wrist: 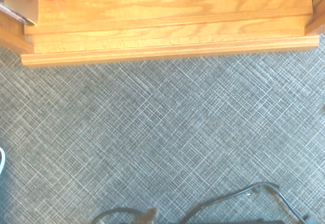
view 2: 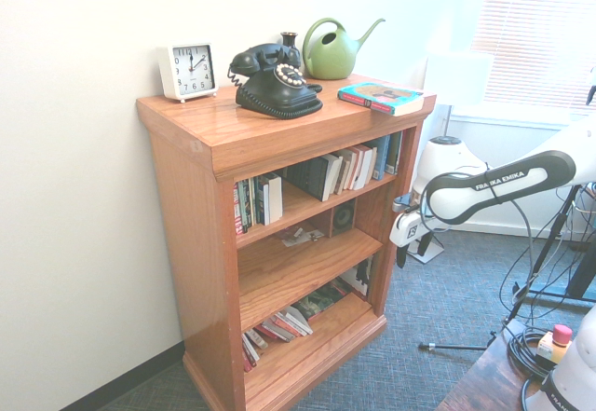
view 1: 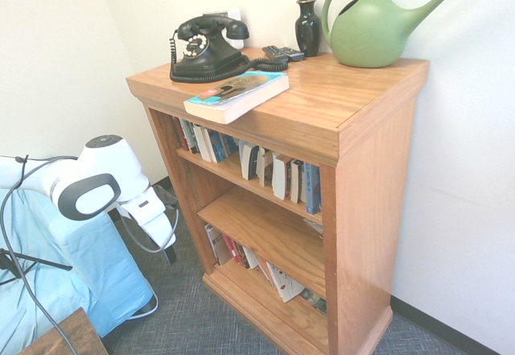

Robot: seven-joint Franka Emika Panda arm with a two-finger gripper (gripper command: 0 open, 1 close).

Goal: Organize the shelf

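The white arm sits nearest the camera at the lower left of the first exterior view, its end effector hanging low over the gray carpet just in front of the shelf; its fingers are spread wide, though they show only as a dark sliver. To the right, the shelf fills the middle of the frame against the white wall. It looks heavy and rigid, not something to lift, so the work falls on what it carries. On its top board, a black rotary telephone stands toward the upper left, with a paperback book lying flat in front of it, one corner past the front edge. That book looks light, stiff enough and slightly slick, and is probably best pinched across its overhanging edge. Further right stand a small dark vase, likely fragile, and a green watering can. Books lean loosely on the upper tier, and more lie tilted on the bottom tier.
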